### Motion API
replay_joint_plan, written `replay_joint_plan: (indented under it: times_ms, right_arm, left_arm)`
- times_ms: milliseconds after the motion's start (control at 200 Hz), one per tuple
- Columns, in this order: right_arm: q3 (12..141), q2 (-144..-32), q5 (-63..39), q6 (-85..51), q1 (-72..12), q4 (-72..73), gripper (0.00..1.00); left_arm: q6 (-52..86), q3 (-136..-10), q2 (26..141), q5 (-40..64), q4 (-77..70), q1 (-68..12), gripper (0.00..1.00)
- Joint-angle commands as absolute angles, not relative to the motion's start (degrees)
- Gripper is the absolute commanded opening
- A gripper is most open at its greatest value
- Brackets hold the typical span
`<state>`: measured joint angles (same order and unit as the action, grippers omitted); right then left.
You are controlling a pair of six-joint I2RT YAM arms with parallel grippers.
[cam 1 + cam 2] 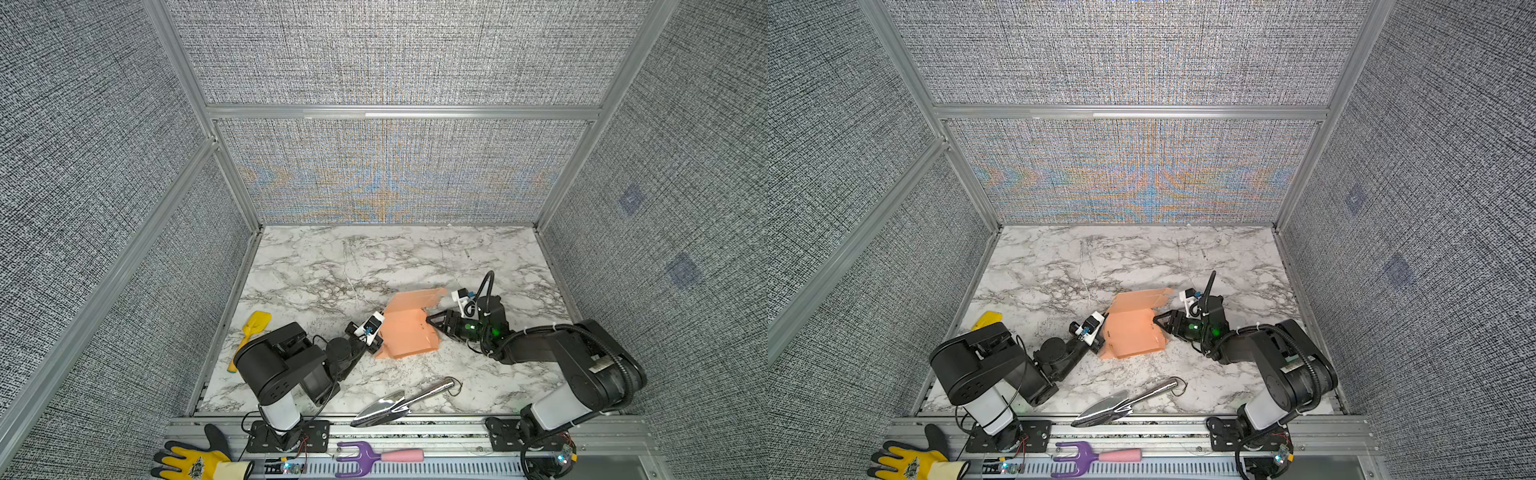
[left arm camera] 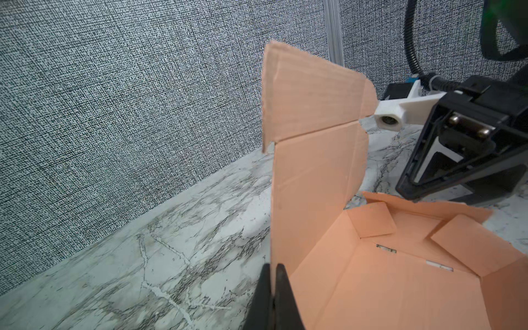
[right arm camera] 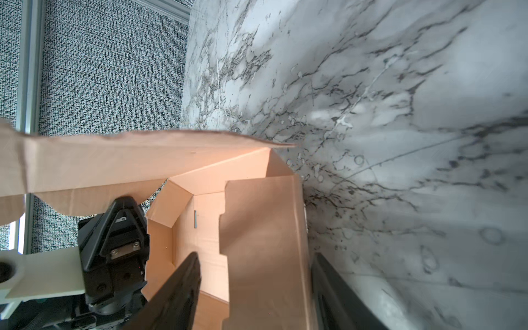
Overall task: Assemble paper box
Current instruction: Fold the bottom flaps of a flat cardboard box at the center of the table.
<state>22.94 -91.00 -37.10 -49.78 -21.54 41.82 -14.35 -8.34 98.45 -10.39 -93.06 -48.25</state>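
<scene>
The paper box (image 1: 409,332) (image 1: 1133,332) is a salmon-pink cardboard piece, partly folded up, in the middle of the marble table. One tall wall with a creased top flap (image 2: 314,100) stands upright. My left gripper (image 2: 273,270) (image 1: 377,343) is shut on the lower edge of that wall, at the box's left side. My right gripper (image 3: 254,274) (image 1: 431,322) stands open at the box's right side. Its fingers straddle a folded side flap (image 3: 265,243): one finger (image 3: 183,285) is inside the box, the other (image 3: 328,285) outside against the fold.
A yellow toy shovel (image 1: 251,332) lies at the left beside the left arm. A metal trowel (image 1: 399,403) lies near the front edge. A purple hand fork (image 1: 365,457) and a yellow glove (image 1: 195,461) rest on the front rail. Fabric walls enclose the table.
</scene>
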Motion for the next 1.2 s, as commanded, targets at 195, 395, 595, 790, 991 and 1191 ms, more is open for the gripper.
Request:
replay_joint_plan:
  times_ms: [195, 395, 595, 790, 991, 1191]
  right_arm:
    - [22.76, -92.2, -37.2, -51.33, -22.15, 46.67, 0.55]
    - [23.29, -91.58, -37.17, -51.15, -22.66, 46.3, 0.6]
    - [23.11, -91.82, -37.19, -52.6, -22.85, 47.75, 0.6]
    - [23.07, -92.25, -35.83, -52.03, -23.5, 46.61, 0.52]
    - [25.44, -91.59, -32.42, -47.64, -25.54, 38.68, 0.51]
    - [28.7, -89.52, -25.77, -40.96, -27.95, 26.38, 0.44]
  left_arm:
    - [-13.37, -8.47, 97.98, -9.81, -101.78, -48.37, 0.0]
    - [-12.66, -8.96, 98.61, -9.14, -101.85, -48.35, 0.0]
    - [-12.22, -8.94, 98.63, -8.81, -101.83, -48.49, 0.0]
    - [-12.22, -8.74, 98.35, -8.56, -101.84, -48.52, 0.0]
    - [-11.87, -8.61, 98.11, -8.36, -101.8, -48.58, 0.0]
    - [-11.78, -8.27, 97.4, -8.39, -101.78, -48.56, 0.0]
